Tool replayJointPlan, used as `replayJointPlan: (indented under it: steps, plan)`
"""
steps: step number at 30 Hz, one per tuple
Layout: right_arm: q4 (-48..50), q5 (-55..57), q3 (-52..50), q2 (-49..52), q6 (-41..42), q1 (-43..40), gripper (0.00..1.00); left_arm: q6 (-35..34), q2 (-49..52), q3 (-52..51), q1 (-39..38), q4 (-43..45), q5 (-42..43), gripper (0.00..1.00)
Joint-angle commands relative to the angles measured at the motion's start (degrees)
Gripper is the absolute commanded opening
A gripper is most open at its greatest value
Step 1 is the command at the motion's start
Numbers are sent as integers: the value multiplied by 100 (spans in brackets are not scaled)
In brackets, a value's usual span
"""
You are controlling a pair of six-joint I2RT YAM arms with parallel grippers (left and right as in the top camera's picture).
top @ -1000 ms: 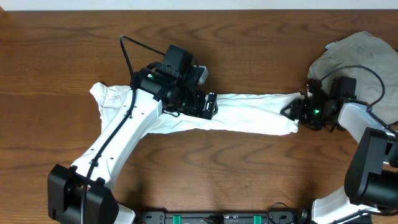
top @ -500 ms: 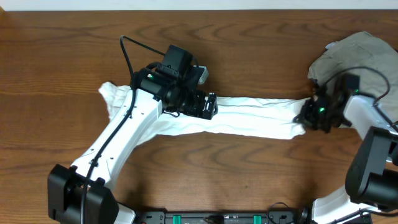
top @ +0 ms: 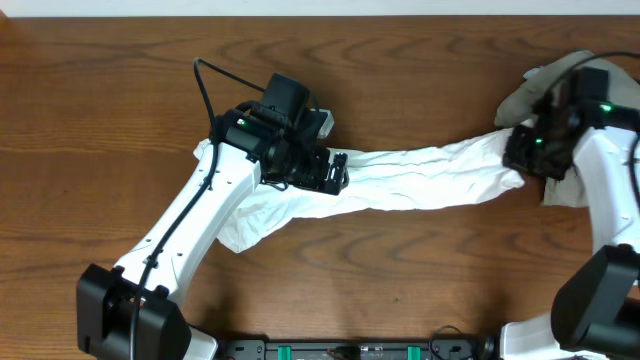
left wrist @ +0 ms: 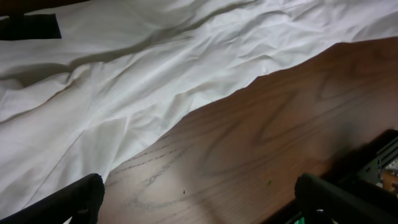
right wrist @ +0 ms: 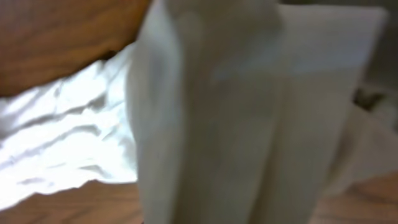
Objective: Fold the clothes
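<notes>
A long white cloth (top: pixel 420 180) lies stretched across the wooden table, from under my left arm to my right gripper. My left gripper (top: pixel 337 170) hovers over the cloth's middle. In the left wrist view it (left wrist: pixel 202 205) is open and empty over bare wood, with the cloth (left wrist: pixel 124 81) just beyond its fingertips (left wrist: pixel 71 199). My right gripper (top: pixel 528 152) is shut on the cloth's right end and holds it lifted. In the right wrist view blurred cloth (right wrist: pixel 249 124) hangs right before the lens and hides the fingers.
A crumpled beige garment (top: pixel 565 85) lies at the far right rear, just behind my right gripper. The table (top: pixel 420 290) is brown wood. The arm bases stand at the front edge (top: pixel 350 350).
My right gripper moved right and rearward, dragging the cloth's right end toward the beige garment. The cloth's left end slid right, under my left arm. The left gripper stayed put.
</notes>
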Motion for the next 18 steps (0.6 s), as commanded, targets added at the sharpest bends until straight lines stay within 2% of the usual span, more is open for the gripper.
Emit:
replayJointPlan:
  steps: [1,5,13,18]
  plan:
    - [-39,514,85,-68,-44,518,1,13,46,39,-7,-55,57,100]
    - [-68,1045,85,-68,164,1126,1,13,46,39,-7,-90,57,100]
    - [-79,1115,79,-66,393,2061,1,13,46,39,-7,-186,57,100]
    - [-70,1113,59,-63,861,2415,7,11,46,39,-7,-229,59,100]
